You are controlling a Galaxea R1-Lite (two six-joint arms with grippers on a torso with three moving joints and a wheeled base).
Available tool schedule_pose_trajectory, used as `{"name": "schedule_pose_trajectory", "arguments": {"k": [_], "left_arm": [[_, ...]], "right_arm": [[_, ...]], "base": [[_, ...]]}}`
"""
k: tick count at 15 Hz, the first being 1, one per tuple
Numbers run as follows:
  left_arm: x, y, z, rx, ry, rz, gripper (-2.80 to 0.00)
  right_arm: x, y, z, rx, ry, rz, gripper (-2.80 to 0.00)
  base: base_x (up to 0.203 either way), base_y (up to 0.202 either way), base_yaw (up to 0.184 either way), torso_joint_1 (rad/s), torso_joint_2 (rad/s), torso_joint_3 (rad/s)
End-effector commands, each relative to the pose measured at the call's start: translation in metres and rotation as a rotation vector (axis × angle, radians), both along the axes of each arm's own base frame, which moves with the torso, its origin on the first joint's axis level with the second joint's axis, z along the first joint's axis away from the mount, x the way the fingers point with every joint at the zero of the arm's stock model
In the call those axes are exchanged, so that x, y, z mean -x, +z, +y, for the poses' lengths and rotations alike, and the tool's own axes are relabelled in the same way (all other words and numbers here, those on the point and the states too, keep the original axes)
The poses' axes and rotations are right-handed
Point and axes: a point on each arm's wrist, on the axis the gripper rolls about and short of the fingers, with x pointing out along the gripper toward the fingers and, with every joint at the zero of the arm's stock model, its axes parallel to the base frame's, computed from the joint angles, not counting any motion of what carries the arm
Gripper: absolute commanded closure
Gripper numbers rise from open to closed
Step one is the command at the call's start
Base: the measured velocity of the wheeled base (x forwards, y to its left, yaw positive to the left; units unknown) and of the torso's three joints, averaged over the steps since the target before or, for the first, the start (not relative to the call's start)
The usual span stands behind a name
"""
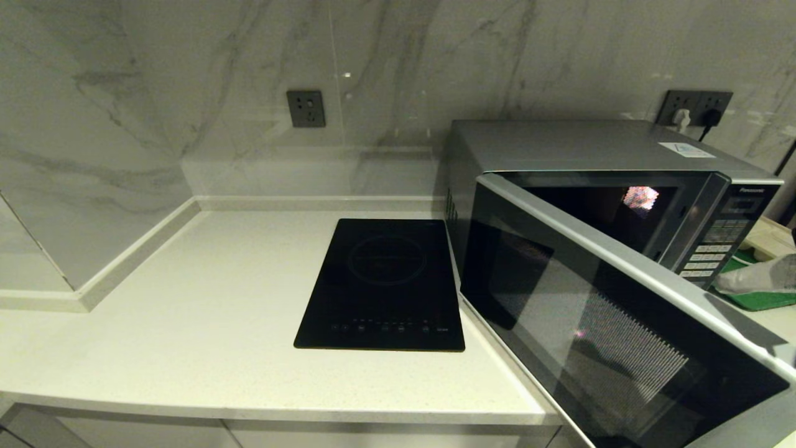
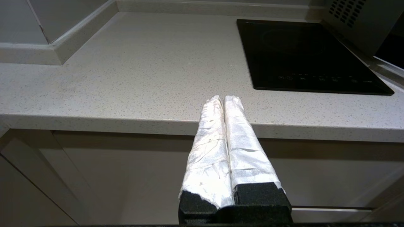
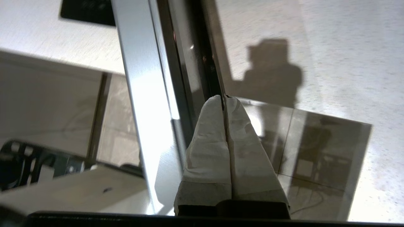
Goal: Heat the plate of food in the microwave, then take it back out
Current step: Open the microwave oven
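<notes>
1. Swinging of the microwave (image 1: pixel 578 186) door looks like the step in hand: the door (image 1: pixel 622 323) is seen hanging well open, out over the counter (image 1: pixel 186 348) edge toward the robot.
2. Right gripper (image 3: pixel 224 98) is pressed shut w/ nothing between the wrapped fingers (image 3: pixel 208 132); the tips are set right at the door's outer edge, by the silver strip (image 3: pixel 139 94). Only a white sliver of it shows in the head view, far right, near the green tray (image 1: pixel 762 300).
3. Left gripper (image 2: pixel 224 98) is parked low in front of the counter edge, fingers closed together, empty, well apart from the black cooktop (image 1: pixel 385 283).
4. Plate of food can't be spotted anywhere. The cavity is dark and mostly hidden behind the door, so whether it's inside can't be told.
5. Next move, prob: door gets nudged by the closed tips, either shut or wider. Contact should be kept on the door edge so the tips don't slip off.
</notes>
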Motion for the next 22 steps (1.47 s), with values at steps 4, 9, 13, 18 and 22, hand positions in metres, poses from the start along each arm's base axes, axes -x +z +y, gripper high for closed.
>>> {"name": "schedule_pose_trajectory", "arguments": {"k": [4, 9, 13, 18, 22], "left_arm": [[0.000, 0.000, 0.000, 0.001, 0.001, 0.000, 0.00], [0.000, 0.000, 0.000, 0.001, 0.001, 0.000, 0.00], [0.000, 0.000, 0.000, 0.001, 0.001, 0.000, 0.00], [0.000, 0.000, 0.000, 0.001, 0.001, 0.000, 0.00], [0.000, 0.000, 0.000, 0.001, 0.001, 0.000, 0.00]], "right_arm": [[0.019, -0.010, 0.014, -0.002, 0.155, 0.024, 0.00], [0.017, -0.015, 0.023, -0.004, 0.214, 0.053, 0.00], [0.009, -0.019, 0.036, 0.011, 0.280, 0.078, 0.00], [0.006, -0.021, 0.053, 0.004, 0.361, 0.054, 0.00], [0.007, -0.022, 0.055, 0.003, 0.379, 0.061, 0.00]], "base": [[0.000, 0.000, 0.000, 0.000, 0.00, 0.000], [0.000, 0.000, 0.000, 0.000, 0.00, 0.000], [0.000, 0.000, 0.000, 0.000, 0.00, 0.000], [0.000, 0.000, 0.000, 0.000, 0.00, 0.000], [0.000, 0.000, 0.000, 0.000, 0.00, 0.000]]}}
